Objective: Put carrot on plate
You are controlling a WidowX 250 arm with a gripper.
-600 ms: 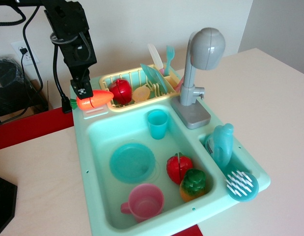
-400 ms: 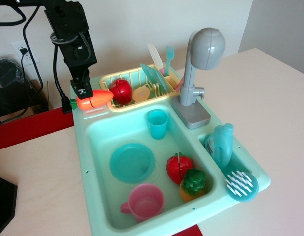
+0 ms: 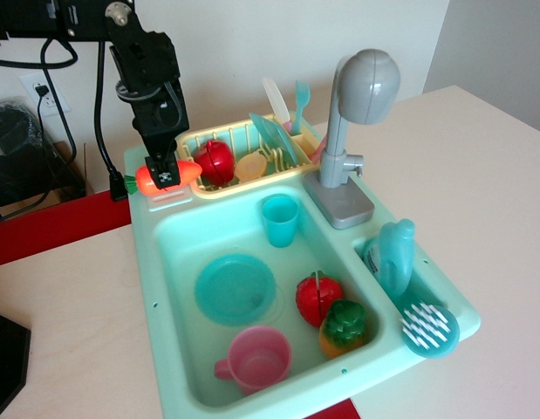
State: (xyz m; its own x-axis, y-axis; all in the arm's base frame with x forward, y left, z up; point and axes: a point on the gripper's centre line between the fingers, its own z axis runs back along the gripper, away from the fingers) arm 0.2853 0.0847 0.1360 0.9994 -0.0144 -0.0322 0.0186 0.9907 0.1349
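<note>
The orange toy carrot [image 3: 190, 170] lies across the back left corner ledge of the mint sink [image 3: 148, 271], green stub to the left. My gripper [image 3: 167, 171] hangs from the black arm straight down over the carrot's middle. One finger [image 3: 168, 177] with a white tag stands in front of the carrot; the other is hidden behind it. I cannot tell if the jaws press on it. The round teal plate [image 3: 235, 288] lies flat on the basin floor, well in front of the carrot, with nothing on it.
In the basin are a teal cup [image 3: 280, 219], a pink cup [image 3: 255, 359], a red apple [image 3: 318, 298] and an orange fruit with a green cap [image 3: 343, 328]. A yellow rack [image 3: 249, 179] behind holds another red apple [image 3: 215, 162] and an upright pale plate [image 3: 271, 138]. The grey faucet [image 3: 358, 131] stands right.
The arm has swung right and down. The gripper moved from the carrot's green end to over its middle. The carrot has not moved.
</note>
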